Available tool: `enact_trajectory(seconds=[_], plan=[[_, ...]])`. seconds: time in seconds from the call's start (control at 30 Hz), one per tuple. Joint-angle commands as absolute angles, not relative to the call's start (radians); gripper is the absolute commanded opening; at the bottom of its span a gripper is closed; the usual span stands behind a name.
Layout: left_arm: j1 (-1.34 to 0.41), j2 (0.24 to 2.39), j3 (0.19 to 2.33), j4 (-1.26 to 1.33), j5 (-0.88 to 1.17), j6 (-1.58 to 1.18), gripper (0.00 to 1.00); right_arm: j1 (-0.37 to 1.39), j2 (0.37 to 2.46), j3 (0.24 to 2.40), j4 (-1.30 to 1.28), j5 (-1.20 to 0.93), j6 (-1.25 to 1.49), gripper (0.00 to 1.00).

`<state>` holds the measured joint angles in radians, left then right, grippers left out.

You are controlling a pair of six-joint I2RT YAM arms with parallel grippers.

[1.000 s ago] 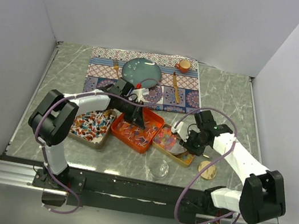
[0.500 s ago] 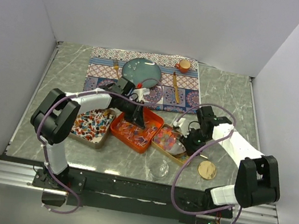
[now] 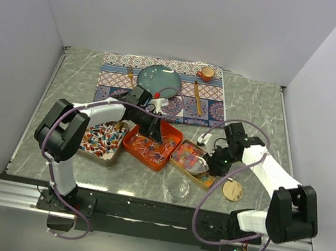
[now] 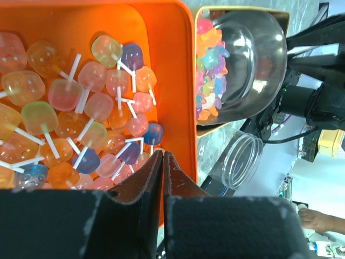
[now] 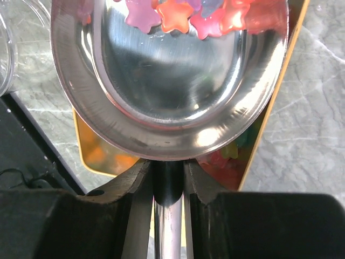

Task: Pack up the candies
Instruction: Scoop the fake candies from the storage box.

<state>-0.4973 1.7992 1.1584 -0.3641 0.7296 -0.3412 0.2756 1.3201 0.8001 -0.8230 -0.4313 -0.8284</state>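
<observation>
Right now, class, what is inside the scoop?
A few star candies lie at the far lip of the scoop; the rest of its bowl is bare. Those beneath it in the tray are mostly covered.

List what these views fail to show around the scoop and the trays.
- Left wrist view: whether the shut left gripper pinches one of the lollipops; its own fingers cover the tips.
- Right wrist view: most candies beneath the scoop; its bowl hides them.
- Right wrist view: the jar, cut off by the left edge.
</observation>
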Motion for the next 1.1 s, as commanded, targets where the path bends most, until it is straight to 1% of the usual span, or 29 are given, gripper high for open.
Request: enact_trajectory(seconds=[0.0, 0.13, 0.4, 0.5, 0.63, 0.77, 0.9, 1.03, 1.07], plan=[[-0.479, 1.804, 1.241, -0.403, 0.733, -0.279, 0.1, 0.259, 1.157, 0.72, -0.706, -0.482, -0.847, 0.0], [-0.469, 1.83, 1.298, -0.494, 0.738, -0.226, 0.11, 0.258, 1.071, 0.652, -0.624, -0.472, -0.854, 0.0], [-0.466, 1.871, 1.38, -0.538, 0.745, -0.198, 0.11, 0.256, 0.947, 0.572, -0.49, -0.522, -0.773, 0.0], [-0.466, 1.904, 1.428, -0.583, 0.768, -0.158, 0.11, 0.253, 0.945, 0.593, -0.54, -0.557, -0.793, 0.0], [-0.468, 1.936, 1.477, -0.589, 0.802, -0.141, 0.15, 0.252, 0.966, 0.629, -0.592, -0.542, -0.788, 0.0], [-0.497, 1.968, 1.517, -0.561, 0.83, -0.172, 0.21, 0.252, 1.005, 0.643, -0.591, -0.502, -0.811, 0.0], [-0.552, 2.0, 1.528, -0.496, 0.756, -0.224, 0.15, 0.252, 1.022, 0.653, -0.572, -0.488, -0.819, 0.0], [-0.578, 2.051, 1.554, -0.446, 0.765, -0.308, 0.11, 0.252, 1.051, 0.666, -0.555, -0.483, -0.813, 0.0], [-0.584, 2.059, 1.571, -0.439, 0.772, -0.314, 0.08, 0.25, 1.057, 0.667, -0.546, -0.483, -0.807, 0.0]])
